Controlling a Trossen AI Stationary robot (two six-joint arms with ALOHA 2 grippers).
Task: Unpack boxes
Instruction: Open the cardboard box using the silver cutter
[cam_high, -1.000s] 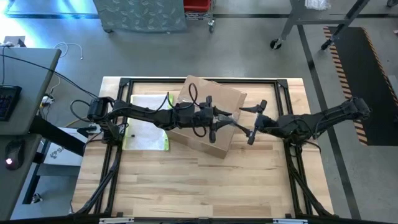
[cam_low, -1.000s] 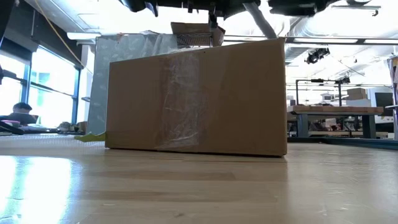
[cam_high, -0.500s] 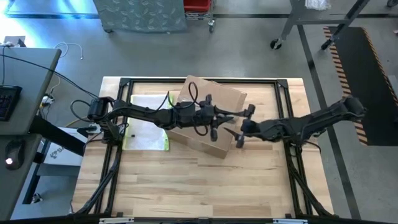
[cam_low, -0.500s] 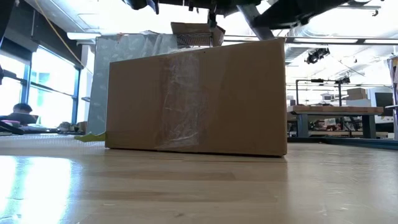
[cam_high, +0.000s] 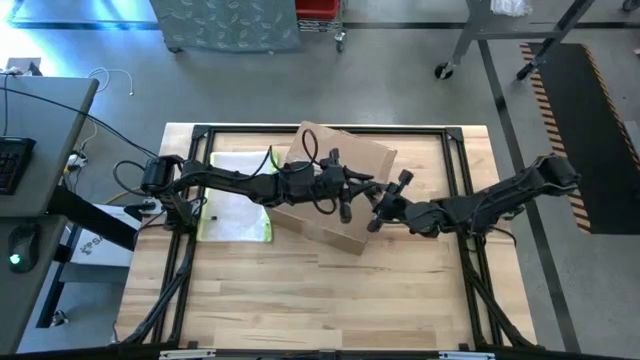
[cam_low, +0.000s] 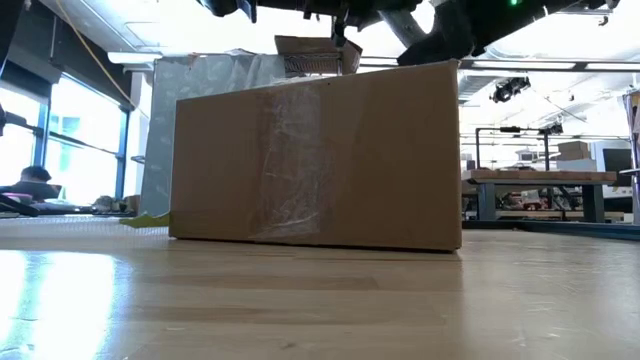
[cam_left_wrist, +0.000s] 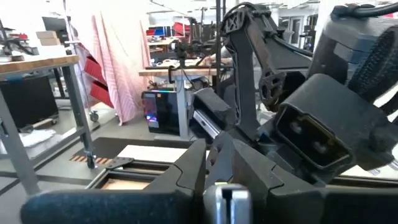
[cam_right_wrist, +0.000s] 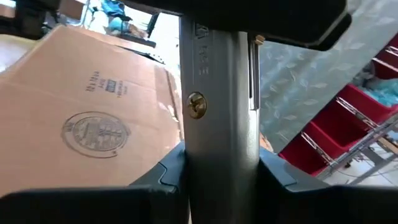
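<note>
Box (cam_high: 350, 150) sits mid-desk (cam_high: 300, 300), flat on its base and skewed to the desk edges, w/ a clear sleeve (cam_high: 235, 205) just beside its left end.

Handling, as a guess: corrugated walls are stiff, weight depends on contents, which aren't visible. Plain card should give fair grip; the tape strip on the front face (cam_low: 290, 150) is likely slicker. Best hold looks like a flap edge or opposite side walls, not the taped seam.

Orientation: broad taped face looks toward desk front. Long axis seems to run roughly left-right across desk, right end nearer the front. Printed marks show on a tan face (cam_right_wrist: 81, 112).

Left hand (cam_high: 348, 200) is over box's right end, clenched on a silver piece (cam_left_wrist: 227, 199). Right hand (cam_high: 385, 205) is just beside it, clamped on a grey metal bar (cam_right_wrist: 221, 93). Can't tell if that's one tool.
</note>
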